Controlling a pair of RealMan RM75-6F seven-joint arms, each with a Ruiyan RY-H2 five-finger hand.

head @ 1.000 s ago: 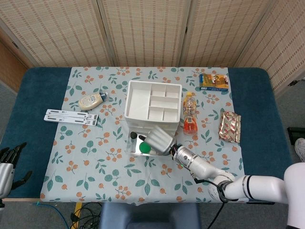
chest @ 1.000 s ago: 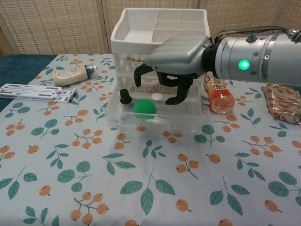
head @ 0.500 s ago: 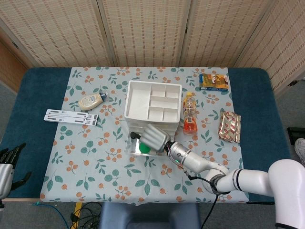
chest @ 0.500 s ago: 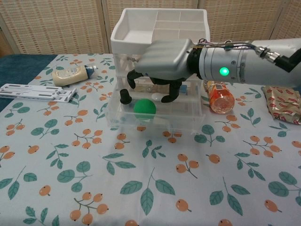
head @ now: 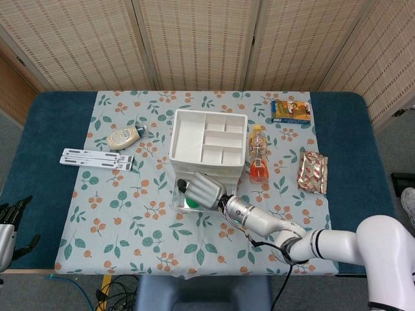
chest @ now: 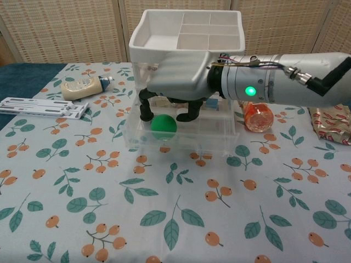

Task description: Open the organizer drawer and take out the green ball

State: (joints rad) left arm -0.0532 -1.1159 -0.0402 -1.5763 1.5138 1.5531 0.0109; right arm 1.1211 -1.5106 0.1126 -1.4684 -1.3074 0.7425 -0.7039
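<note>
The white organizer stands mid-table with its clear bottom drawer pulled out toward me. The green ball lies in the drawer's left half. My right hand hovers over the drawer, palm down. Its dark fingertips dip into the drawer on either side of the ball, above it, and do not close on it. My left hand hangs off the table's front left corner, fingers apart and empty.
A mayonnaise bottle and white flat strips lie to the left. On the right are an orange drink bottle close to the organizer, a snack packet and a small box.
My right hand has shifted left along the drawer and sunk lower, so its fingers now straddle the green ball. The ball has shifted slightly left and the left hand has stayed put.
</note>
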